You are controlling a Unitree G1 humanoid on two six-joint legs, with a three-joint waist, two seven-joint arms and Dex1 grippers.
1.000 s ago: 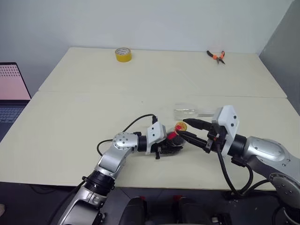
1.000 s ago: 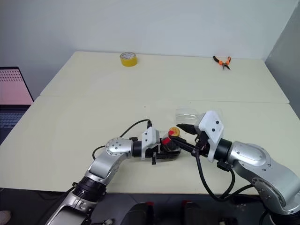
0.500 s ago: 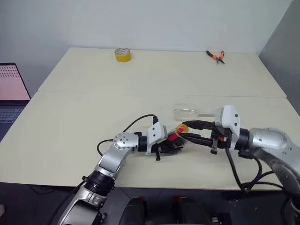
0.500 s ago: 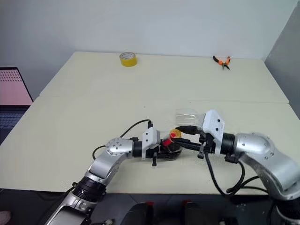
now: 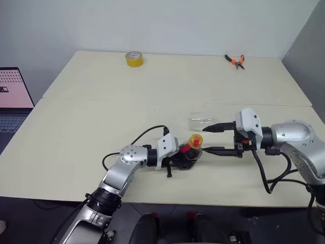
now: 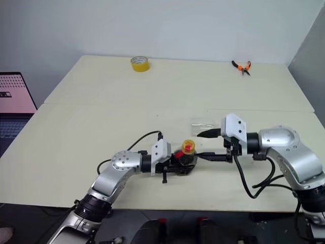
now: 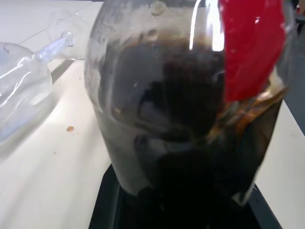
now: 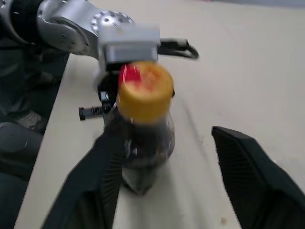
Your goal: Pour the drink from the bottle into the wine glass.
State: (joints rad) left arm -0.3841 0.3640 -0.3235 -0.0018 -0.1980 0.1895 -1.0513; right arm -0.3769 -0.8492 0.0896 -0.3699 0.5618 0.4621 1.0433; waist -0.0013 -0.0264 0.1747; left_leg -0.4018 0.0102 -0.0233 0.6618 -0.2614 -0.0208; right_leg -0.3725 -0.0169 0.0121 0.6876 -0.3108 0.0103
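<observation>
Bottle [image 5: 190,151] stands upright, clamped in the left gripper [image 5: 179,158]; right gripper [image 5: 209,138], jaws spread, sits level beside its yellow cap [image 8: 144,91], which lies towards the lower finger

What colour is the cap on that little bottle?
Yellow. The cap shows best in the right wrist view.

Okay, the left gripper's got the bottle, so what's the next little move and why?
Probably bring the open right gripper back onto the yellow cap and close, to unscrew it. The cap is on the bottle, held by the left gripper, so nothing can pour into the wine glass.
</observation>
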